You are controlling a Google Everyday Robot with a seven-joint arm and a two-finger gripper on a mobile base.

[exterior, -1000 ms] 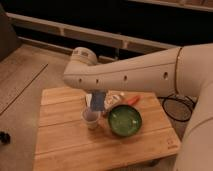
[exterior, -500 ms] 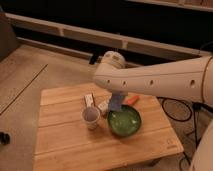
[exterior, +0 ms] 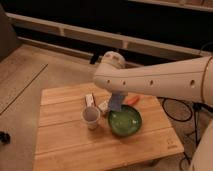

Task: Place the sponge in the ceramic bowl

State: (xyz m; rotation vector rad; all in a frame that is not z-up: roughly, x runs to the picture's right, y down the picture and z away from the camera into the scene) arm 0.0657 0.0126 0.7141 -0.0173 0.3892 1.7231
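the sponge (exterior: 115, 102) is seen hanging upright, its long axis running nearly straight up and down, its upper end lost under the white arm (exterior: 160, 81) that is stretched across the table (exterior: 60, 145). it is held there by the gripper (exterior: 118, 94), which is closed on that upper end and is itself largely hidden by the arm, just above the far left side of the bowl (exterior: 125, 123). the lower edge of the sponge is seen against the bowl's far left rim, so the green hollow is judged to lie below it and a little toward the right and the near side of the table. the coming move is judged to turn on that small offset: the sponge would need to be brought over the middle of the bowl and lowered before being let go, otherwise it could be dropped onto the rim or beside it. just left of the sponge a small beige block (exterior: 103, 106) and a white tube (exterior: 90, 100) are seen, with a cup (exterior: 90, 116) in front of them, and an orange thing (exterior: 132, 100) lies behind the bowl.
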